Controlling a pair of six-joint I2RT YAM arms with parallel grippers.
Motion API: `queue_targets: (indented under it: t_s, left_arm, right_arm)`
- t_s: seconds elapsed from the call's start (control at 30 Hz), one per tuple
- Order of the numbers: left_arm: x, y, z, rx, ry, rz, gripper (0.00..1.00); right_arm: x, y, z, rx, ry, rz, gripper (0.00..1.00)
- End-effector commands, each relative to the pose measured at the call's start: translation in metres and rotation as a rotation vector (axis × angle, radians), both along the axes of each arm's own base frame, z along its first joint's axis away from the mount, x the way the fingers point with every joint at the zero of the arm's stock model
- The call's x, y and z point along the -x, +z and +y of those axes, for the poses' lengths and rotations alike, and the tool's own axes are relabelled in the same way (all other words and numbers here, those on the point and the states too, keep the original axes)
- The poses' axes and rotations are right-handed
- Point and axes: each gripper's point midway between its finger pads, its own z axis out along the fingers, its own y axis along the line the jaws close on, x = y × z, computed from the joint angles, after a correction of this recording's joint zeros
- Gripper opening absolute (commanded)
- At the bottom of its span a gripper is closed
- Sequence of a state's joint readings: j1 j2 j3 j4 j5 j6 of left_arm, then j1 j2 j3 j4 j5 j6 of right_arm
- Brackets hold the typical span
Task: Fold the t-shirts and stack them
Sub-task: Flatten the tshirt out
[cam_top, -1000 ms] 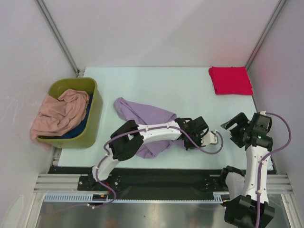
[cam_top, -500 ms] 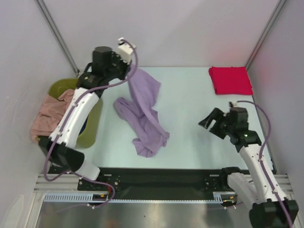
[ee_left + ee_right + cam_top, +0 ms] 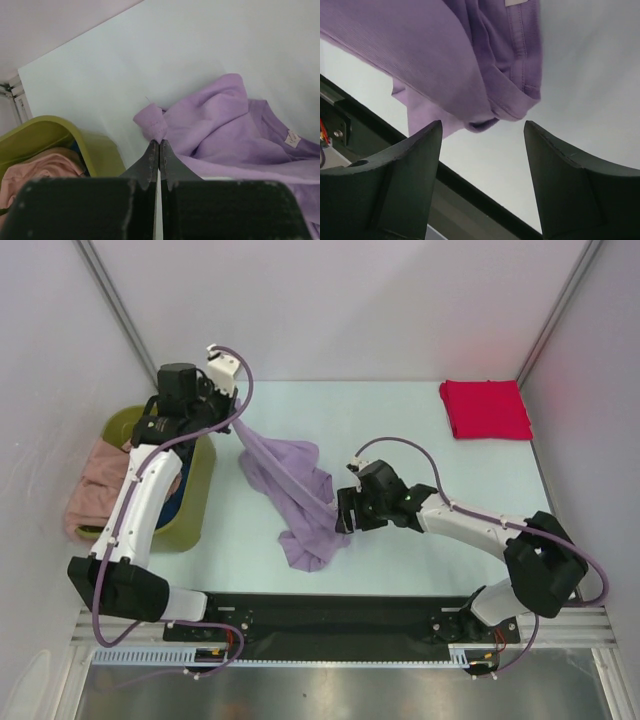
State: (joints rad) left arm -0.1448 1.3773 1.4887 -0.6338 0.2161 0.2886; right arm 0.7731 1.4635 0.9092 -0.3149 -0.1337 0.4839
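The lavender-purple t-shirt (image 3: 296, 496) lies crumpled mid-table, one corner pulled up toward the back left. My left gripper (image 3: 236, 424) is shut on that corner (image 3: 153, 123), beside the bin. My right gripper (image 3: 345, 512) hovers open at the shirt's right edge; in the right wrist view its fingertips (image 3: 482, 123) stand just below a folded hem (image 3: 509, 102), apart from it. A bright red t-shirt (image 3: 486, 408) lies folded at the back right. The salmon-pink t-shirt (image 3: 100, 492) spills out of the bin, with a dark blue one (image 3: 178, 502) under it.
The olive-green bin (image 3: 201, 485) stands at the table's left edge, right beside my left arm. A black rail (image 3: 330, 605) runs along the table's near edge, close under the right gripper. White walls enclose the table on three sides.
My left gripper has come up and left toward the bin, drawing the lavender shirt's corner with it. My right arm has swung left to the shirt's right edge, its jaws narrowing slightly.
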Motion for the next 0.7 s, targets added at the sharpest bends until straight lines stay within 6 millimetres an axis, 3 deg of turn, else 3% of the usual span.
queue_targets:
  t_s: [0.0, 0.13, 0.23, 0.37, 0.6, 0.63, 0.67]
  left_arm:
    - [0.007, 0.036, 0.015, 0.004, 0.018, -0.105, 0.0]
    - [0.003, 0.041, 0.031, -0.019, 0.06, -0.126, 0.0]
    - [-0.001, 0.044, 0.042, -0.017, 0.089, -0.129, 0.0]
    - [-0.003, 0.047, 0.05, -0.023, 0.111, -0.14, 0.0]
    - [0.0, 0.047, 0.05, -0.023, 0.1, -0.137, 0.0]
    - [0.0, 0.048, 0.051, -0.023, 0.102, -0.138, 0.0]
    - [0.0, 0.049, 0.052, -0.025, 0.101, -0.142, 0.0]
  right_arm:
    - [-0.001, 0.008, 0.009, -0.022, 0.129, -0.09, 0.71]
    - [0.007, -0.001, 0.009, -0.053, 0.195, -0.118, 0.68]
    - [0.015, -0.005, 0.022, -0.094, 0.272, -0.113, 0.55]
    - [0.014, -0.02, 0.03, -0.061, 0.293, -0.126, 0.61]
    - [-0.011, -0.044, 0.036, 0.003, 0.276, -0.125, 0.64]
    - [-0.011, -0.045, 0.035, -0.005, 0.278, -0.113, 0.61]
    - [-0.015, -0.044, 0.034, -0.016, 0.272, -0.112, 0.43]
